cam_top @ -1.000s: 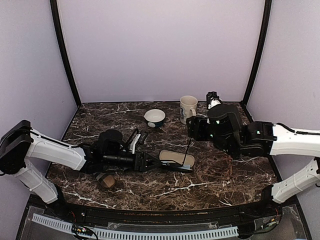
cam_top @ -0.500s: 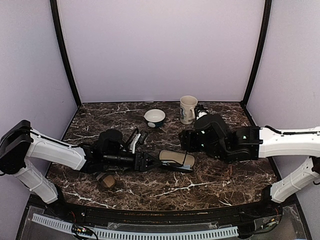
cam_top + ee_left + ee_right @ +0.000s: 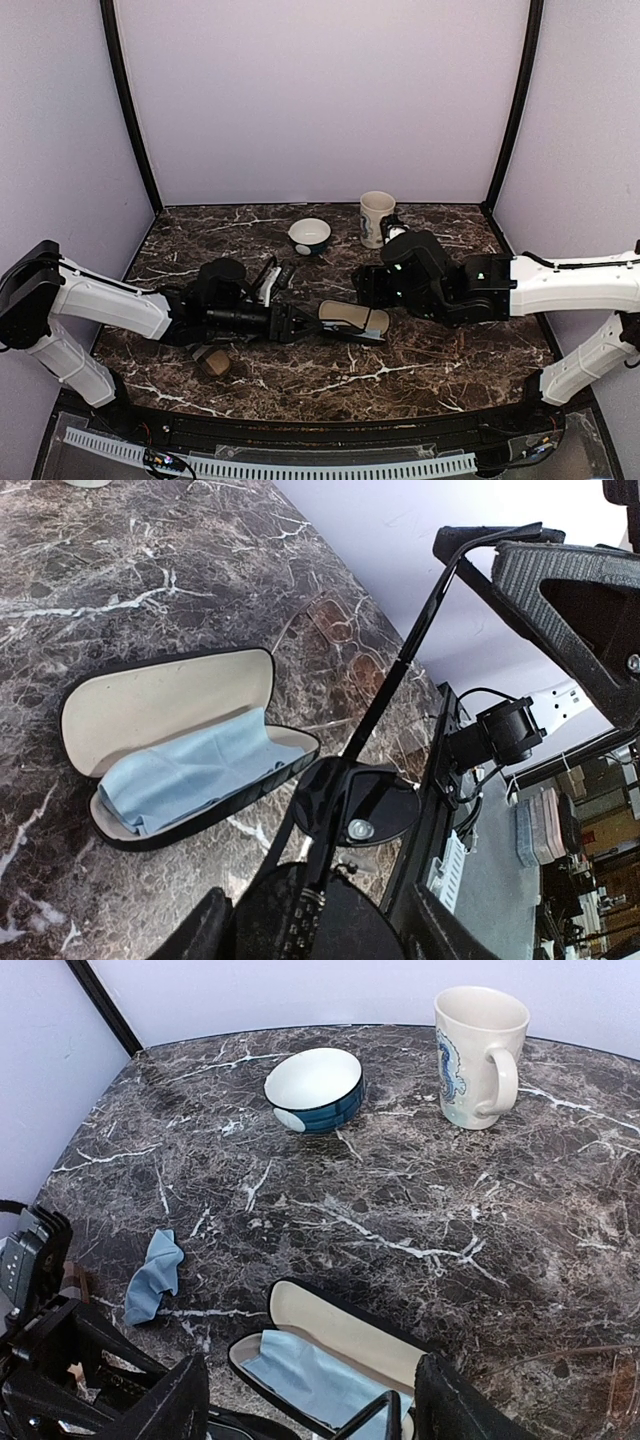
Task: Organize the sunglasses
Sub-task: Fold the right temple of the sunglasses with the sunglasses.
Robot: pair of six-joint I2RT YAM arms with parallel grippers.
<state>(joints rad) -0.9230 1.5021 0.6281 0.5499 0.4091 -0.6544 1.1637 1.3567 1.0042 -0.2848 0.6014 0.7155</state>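
Note:
My left gripper is shut on the sunglasses and holds them low over the table, beside the near rim of an open black case. In the left wrist view a dark lens sits just past my left gripper, and one thin arm rises to my right gripper's finger. The case has cream lining and a light blue cloth inside. My right gripper is open over the case, and the tip of the sunglasses arm lies between its fingers.
A white and blue bowl and a cream mug stand at the back. A loose blue cloth lies left of the case. A brown case lies near the front left, by the left arm.
The right arm has swung left and down from the mug side to the open case, reaching the raised sunglasses arm. The left arm and the sunglasses have stayed put.

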